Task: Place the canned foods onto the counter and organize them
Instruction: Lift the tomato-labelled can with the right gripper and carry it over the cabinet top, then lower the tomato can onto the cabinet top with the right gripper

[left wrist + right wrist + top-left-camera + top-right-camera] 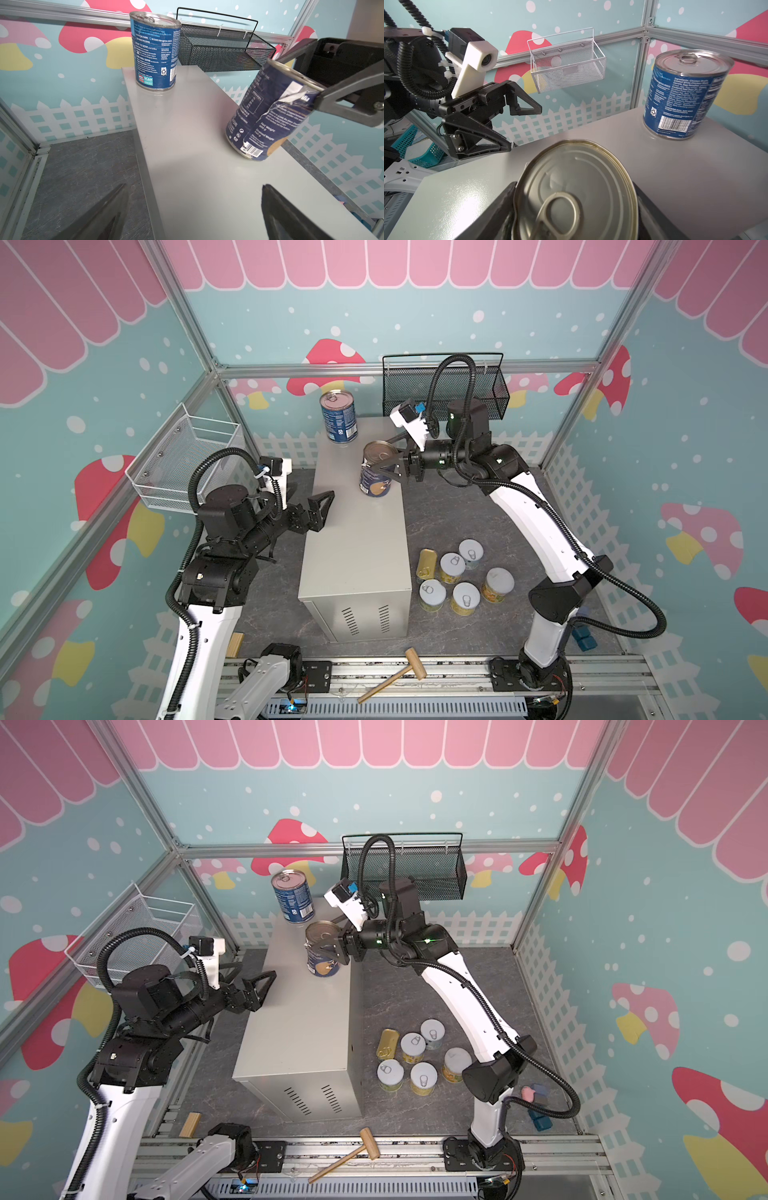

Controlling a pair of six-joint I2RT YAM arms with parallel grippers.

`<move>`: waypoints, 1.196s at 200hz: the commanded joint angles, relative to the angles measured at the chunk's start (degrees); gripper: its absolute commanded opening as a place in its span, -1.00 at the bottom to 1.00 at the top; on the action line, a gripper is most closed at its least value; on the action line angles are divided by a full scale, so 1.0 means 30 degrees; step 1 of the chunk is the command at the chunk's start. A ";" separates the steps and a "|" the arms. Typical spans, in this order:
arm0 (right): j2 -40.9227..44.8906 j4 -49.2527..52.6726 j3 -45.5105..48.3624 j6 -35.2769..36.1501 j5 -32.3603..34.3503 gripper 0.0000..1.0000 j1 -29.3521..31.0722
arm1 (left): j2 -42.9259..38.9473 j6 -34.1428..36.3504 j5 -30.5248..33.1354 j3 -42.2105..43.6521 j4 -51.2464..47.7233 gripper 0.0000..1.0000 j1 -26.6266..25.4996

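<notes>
The counter (357,539) (299,1027) is a tall beige-grey box in the middle. One blue can (338,416) (154,54) (685,93) stands upright at its far end. My right gripper (384,456) (575,207) is shut on a navy can (376,477) (322,952) (268,116), gripping it near the lid. This can tilts over the counter's right side, with its lower rim at or just above the top. My left gripper (311,499) (194,187) (525,126) hangs open and empty over the counter's left edge. Several short yellow cans (465,576) and a gold tin (427,564) sit on the floor to the right.
A black mesh basket (444,385) hangs on the back wall and a white wire basket (187,464) on the left wall. A wooden mallet (395,674) lies on the front rail, with a wood block (235,645) at front left. Blue blocks (584,639) lie by the right arm's base.
</notes>
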State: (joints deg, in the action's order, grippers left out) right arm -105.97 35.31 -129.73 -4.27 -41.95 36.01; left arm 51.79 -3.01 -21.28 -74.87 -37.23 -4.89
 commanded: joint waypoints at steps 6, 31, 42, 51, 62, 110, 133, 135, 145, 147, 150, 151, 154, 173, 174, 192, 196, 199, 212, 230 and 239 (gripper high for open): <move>-0.0253 -0.0022 -0.1736 0.0477 0.0497 0.17 0.0790 | -0.0300 0.0257 -0.0406 0.0258 0.0335 0.98 0.0081; -0.0757 -0.0066 -0.2042 0.0372 0.0987 0.23 0.1259 | -0.0329 0.0143 -0.0555 0.0406 0.0512 0.98 0.0083; -0.0784 -0.0110 -0.2137 0.0341 0.1222 0.26 0.1434 | -0.0332 0.0046 -0.0580 0.0435 0.0669 0.98 0.0101; -0.0799 -0.0209 -0.2166 0.0322 0.1431 0.30 0.1556 | -0.0303 -0.0108 -0.0714 0.0436 0.0833 0.98 0.0098; -0.0799 -0.0412 -0.2165 0.0228 0.1504 0.33 0.1678 | -0.0224 -0.0281 -0.1067 0.0381 0.0976 0.98 0.0086; -0.1414 -0.1058 -0.2145 -0.0092 0.1840 0.48 0.1931 | 0.0274 -0.0583 -0.1830 0.0144 0.1180 0.98 0.0077; -0.1385 -0.1194 -0.2145 -0.0156 0.1940 0.58 0.1955 | 0.0403 -0.0704 -0.1873 0.0139 0.1322 0.98 0.0059; -0.1377 -0.1194 -0.2154 -0.0157 0.1965 0.59 0.1960 | 0.0403 -0.0699 -0.1865 0.0149 0.1326 0.98 0.0050; -0.1364 -0.1144 -0.2137 -0.0120 0.2098 0.63 0.1971 | 0.0375 -0.0723 -0.1743 0.0142 0.1320 0.98 0.0070; -0.1372 -0.1137 -0.2115 -0.0119 0.2114 0.64 0.1971 | 0.0374 -0.0704 -0.1723 0.0143 0.1333 0.98 0.0067; -0.1368 -0.1135 -0.2094 -0.0087 0.2145 0.65 0.1971 | 0.0373 -0.0706 -0.1703 0.0143 0.1322 0.98 0.0071; -0.1362 -0.1121 -0.2086 -0.0093 0.2147 0.65 0.1957 | 0.0344 -0.0687 -0.1700 0.0143 0.1315 0.98 0.0073; -0.1356 -0.1126 -0.2054 -0.0095 0.2178 0.66 0.1995 | 0.0326 -0.0692 -0.1682 0.0143 0.1312 0.98 0.0061; -0.1384 -0.1135 -0.1889 -0.0041 0.2273 0.70 0.2029 | 0.0271 -0.0659 -0.1551 0.0217 0.1315 0.98 0.0054; -0.1384 -0.1135 -0.1881 -0.0041 0.2299 0.70 0.2030 | 0.0278 -0.0649 -0.1551 0.0209 0.1326 0.98 0.0065; -0.1545 -0.1164 -0.1846 -0.0040 0.2380 0.72 0.2059 | 0.0256 -0.0621 -0.1522 0.0258 0.1302 0.98 0.0048; -0.1583 -0.1164 -0.1844 -0.0017 0.2407 0.72 0.2037 | 0.0256 -0.0616 -0.1488 0.0274 0.1307 0.98 0.0063; -0.1600 -0.1164 -0.1859 0.0003 0.2448 0.71 0.2057 | 0.0227 -0.0621 -0.1491 0.0287 0.1282 0.98 0.0048; -0.1692 -0.1113 -0.1844 0.0018 0.2696 0.70 0.2058 | 0.0103 -0.0581 -0.1412 0.0347 0.1278 0.98 0.0047; -0.1758 -0.1136 -0.1763 0.0117 0.2813 0.64 0.2059 | -0.0050 -0.0501 -0.1259 0.0428 0.1221 0.98 0.0073; -0.1824 -0.1121 -0.1728 0.0157 0.2879 0.59 0.2059 | -0.0110 -0.0464 -0.1159 0.0464 0.1162 0.98 0.0061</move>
State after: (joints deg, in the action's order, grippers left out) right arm -109.86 32.93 -134.13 -4.71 -34.52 41.76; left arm 52.77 -4.56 -25.39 -74.13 -33.98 -4.89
